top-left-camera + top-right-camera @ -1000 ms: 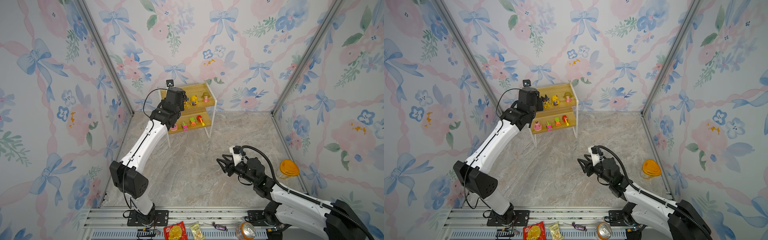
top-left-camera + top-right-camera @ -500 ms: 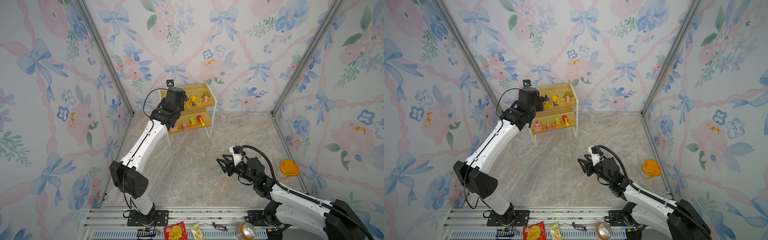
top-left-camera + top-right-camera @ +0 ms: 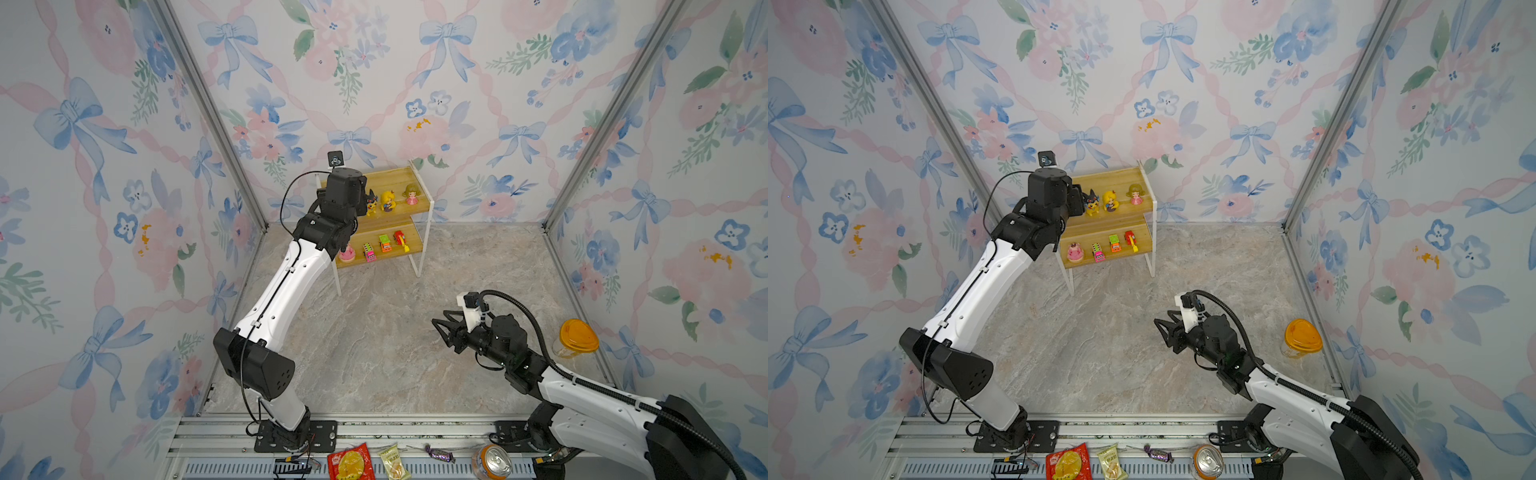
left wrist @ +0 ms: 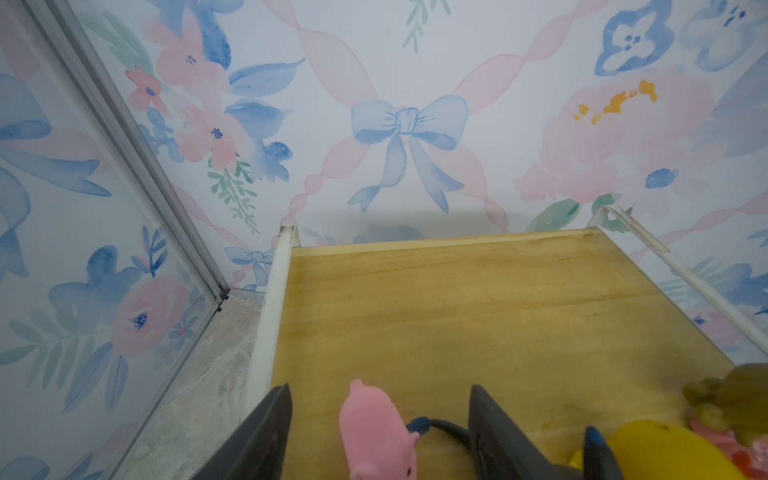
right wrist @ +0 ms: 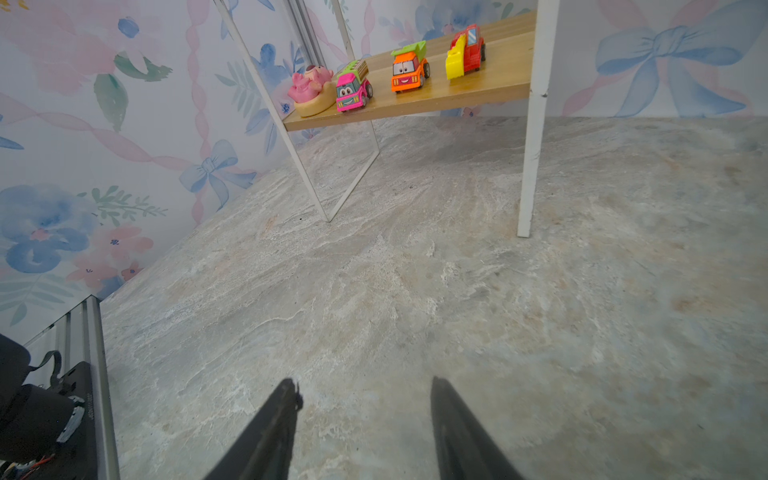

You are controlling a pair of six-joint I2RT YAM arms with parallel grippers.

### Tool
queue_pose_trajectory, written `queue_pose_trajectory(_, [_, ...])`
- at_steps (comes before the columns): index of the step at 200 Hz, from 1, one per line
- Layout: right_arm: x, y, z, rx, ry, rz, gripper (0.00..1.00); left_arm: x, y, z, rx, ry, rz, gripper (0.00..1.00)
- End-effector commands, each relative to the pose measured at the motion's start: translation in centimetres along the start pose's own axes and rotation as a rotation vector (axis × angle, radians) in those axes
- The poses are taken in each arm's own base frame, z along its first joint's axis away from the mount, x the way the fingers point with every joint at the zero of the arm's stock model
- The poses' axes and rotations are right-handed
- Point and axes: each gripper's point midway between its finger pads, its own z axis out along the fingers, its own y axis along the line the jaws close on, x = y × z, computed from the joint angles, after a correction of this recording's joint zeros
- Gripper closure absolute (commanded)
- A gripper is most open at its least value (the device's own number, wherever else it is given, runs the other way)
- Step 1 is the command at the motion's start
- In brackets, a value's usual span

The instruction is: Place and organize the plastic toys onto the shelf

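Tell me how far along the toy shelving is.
Shelved: black-yellow figure, yellow-haired figure, pink-dress doll above; round pink figure, pink car, green-orange car, red car below. In hand: the pink pig sits on the upper board of the shelf between the left gripper's open jaws. Left: probably only withdrawing that arm; the floor shows no toys, right gripper open, empty.

One two-tier yellowish wooden shelf (image 3: 395,178) holds three small plastic toy cars (image 3: 385,243) and five small plastic figures (image 3: 388,201). There are also two foil snack packets (image 3: 350,463), one purple wrapped candy (image 3: 439,453), one metal can (image 3: 491,464) and one orange-lidded jar (image 3: 577,336).
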Motion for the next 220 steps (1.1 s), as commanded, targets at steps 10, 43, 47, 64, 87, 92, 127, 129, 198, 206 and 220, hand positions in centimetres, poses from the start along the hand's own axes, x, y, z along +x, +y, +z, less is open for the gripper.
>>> queue_pose_trajectory(10, [-1.4, -1.2, -1.0, 0.072, -0.041, -0.057, 0.34, -1.0, 3.0, -3.0, -0.008, -0.039, -0.044, 0.05])
queue_pose_trajectory(43, [-3.8, -5.6, -4.4, 0.342, -0.114, -0.141, 0.05, 3.3, 7.6, -3.6, 0.027, -0.116, -0.141, 0.02])
queue_pose_trajectory(47, [-4.0, -6.4, -5.0, 0.385, -0.122, -0.142, 0.04, 4.0, 8.3, -3.7, 0.036, -0.141, -0.158, 0.02])
queue_pose_trajectory(64, [-4.7, -10.0, -7.6, 0.562, -0.168, -0.137, 0.02, 7.3, 10.4, -4.3, 0.059, -0.235, -0.208, 0.02])
queue_pose_trajectory(87, [-4.4, -15.6, -10.7, 0.794, -0.203, -0.085, 0.03, 14.9, 12.6, -3.6, 0.009, -0.260, -0.164, 0.02])
queue_pose_trajectory(92, [-4.1, -16.8, -11.1, 0.832, -0.205, -0.067, 0.03, 16.1, 12.9, -3.4, -0.001, -0.261, -0.148, 0.02])
queue_pose_trajectory(127, [-4.3, -22.3, -13.3, 1.050, -0.237, -0.082, 0.03, 23.9, 15.4, -0.6, -0.129, -0.159, -0.042, 0.02])
queue_pose_trajectory(129, [-4.2, -22.6, -13.3, 1.059, -0.234, -0.086, 0.03, 24.3, 15.5, -0.4, -0.140, -0.150, -0.036, 0.02])
queue_pose_trajectory(198, [-0.4, -27.9, -7.2, 1.024, -0.126, -0.163, 0.03, 29.2, 14.5, 2.0, -0.073, -0.141, 0.073, 0.02])
queue_pose_trajectory(206, [-0.2, -27.8, -6.8, 1.010, -0.085, -0.161, 0.03, 29.3, 14.6, 1.5, -0.063, -0.145, 0.061, 0.02])
queue_pose_trajectory(220, [-0.1, -29.1, -6.9, 1.007, -0.057, -0.096, 0.02, 29.5, 14.9, 0.2, -0.015, -0.223, 0.037, 0.02])
